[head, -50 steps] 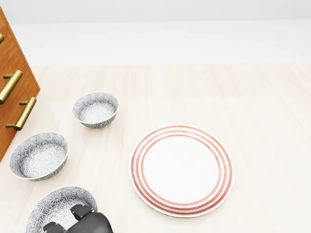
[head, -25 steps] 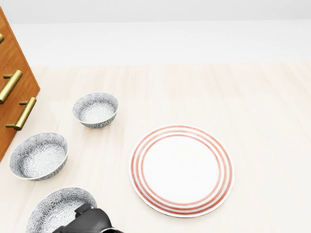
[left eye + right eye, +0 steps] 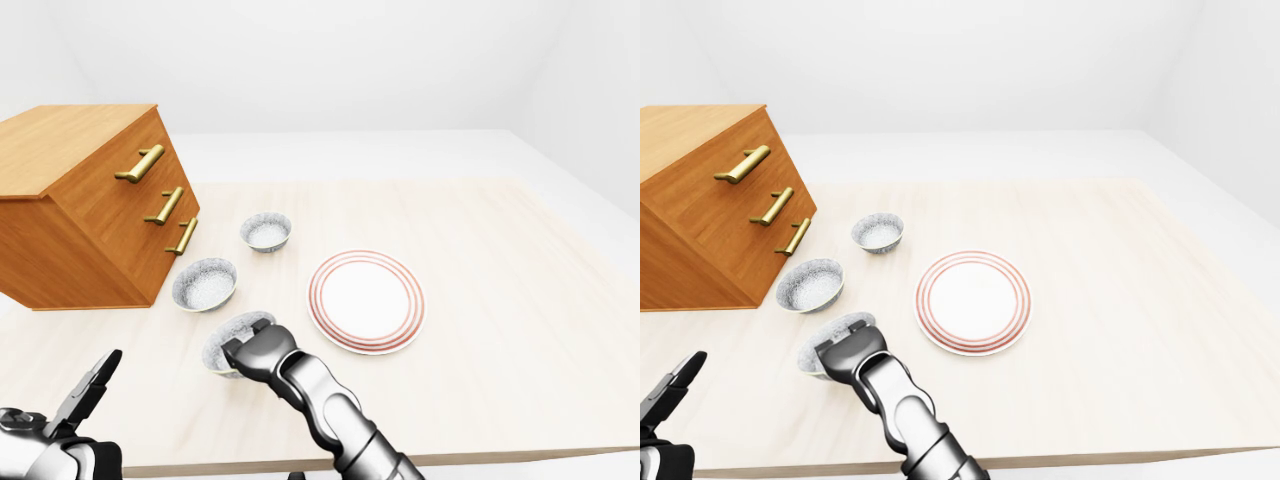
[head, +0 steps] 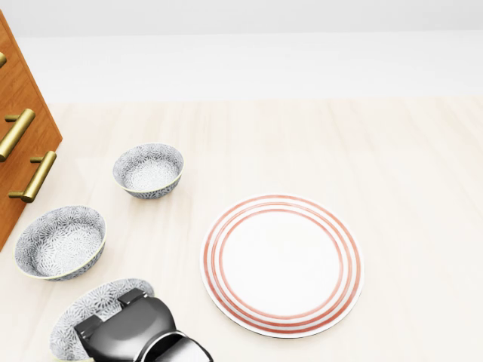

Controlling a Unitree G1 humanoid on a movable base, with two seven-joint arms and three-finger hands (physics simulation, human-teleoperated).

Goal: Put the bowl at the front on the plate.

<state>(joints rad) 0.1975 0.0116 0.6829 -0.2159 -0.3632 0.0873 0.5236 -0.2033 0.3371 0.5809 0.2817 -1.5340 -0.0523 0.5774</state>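
Head view, lower left corner: right hand parked right over the front bowl, covering most of it. Looks like the lift step, bowl tilted, coming up off the table just below the middle bowl. Fingers closed on the rim, tucked under the back of the hand. Next up, probably: lift higher, swing right to the striped plate, mid-frame, bare. Arm coming in from the bottom edge, angled up-left. Left hand, bottom left of left-eye view, fingers spread, holding nothing.
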